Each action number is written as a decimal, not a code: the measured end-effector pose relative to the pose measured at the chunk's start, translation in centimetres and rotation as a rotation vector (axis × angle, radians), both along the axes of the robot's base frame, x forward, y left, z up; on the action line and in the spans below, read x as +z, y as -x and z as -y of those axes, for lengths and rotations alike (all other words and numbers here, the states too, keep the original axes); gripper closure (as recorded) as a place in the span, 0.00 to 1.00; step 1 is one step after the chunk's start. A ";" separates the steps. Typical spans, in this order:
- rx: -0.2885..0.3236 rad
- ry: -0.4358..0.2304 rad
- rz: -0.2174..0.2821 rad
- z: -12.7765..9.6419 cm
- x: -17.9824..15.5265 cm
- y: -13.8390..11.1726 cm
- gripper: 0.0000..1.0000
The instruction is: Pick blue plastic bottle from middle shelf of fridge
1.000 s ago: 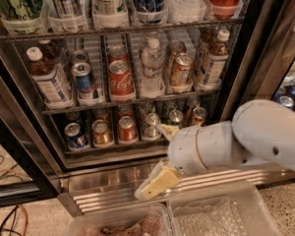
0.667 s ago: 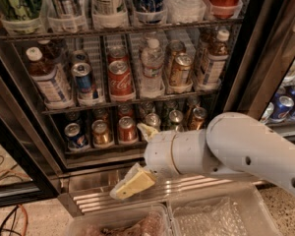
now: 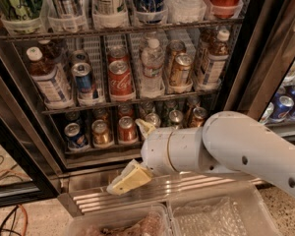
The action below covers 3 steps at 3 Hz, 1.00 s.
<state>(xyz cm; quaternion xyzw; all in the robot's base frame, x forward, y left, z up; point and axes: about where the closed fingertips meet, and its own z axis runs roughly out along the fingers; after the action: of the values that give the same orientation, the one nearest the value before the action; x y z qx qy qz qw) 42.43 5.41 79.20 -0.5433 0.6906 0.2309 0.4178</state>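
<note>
The fridge stands open before me. Its middle shelf holds two blue plastic bottles of brown drink with white caps. One is at the far left and one at the far right. Between them stand a blue can, a red cola can, a clear water bottle and a gold can. My gripper is below the shelf, in front of the bottom rack. It is open and empty, with one cream finger low and one high.
The top rack holds tall cans and bottles. The bottom rack holds short cans. The ribbed steel base is below. Two clear plastic bins sit at the front. A neighbouring cooler with blue cans is on the right. Cables lie on the floor at left.
My arm and gripper have swung to the left across the front of the bottom rack. The bottles and cans have not moved.
</note>
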 end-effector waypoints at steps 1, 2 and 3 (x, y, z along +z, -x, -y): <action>-0.022 -0.045 0.009 -0.7 0.0 -0.7 0.00; -0.051 -0.123 0.039 -2.9 0.7 -2.4 0.00; -0.082 -0.189 0.084 -5.9 2.1 -4.1 0.00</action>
<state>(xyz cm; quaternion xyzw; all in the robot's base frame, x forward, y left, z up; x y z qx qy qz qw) 46.50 11.33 81.27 -0.4818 0.6693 0.2549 0.5049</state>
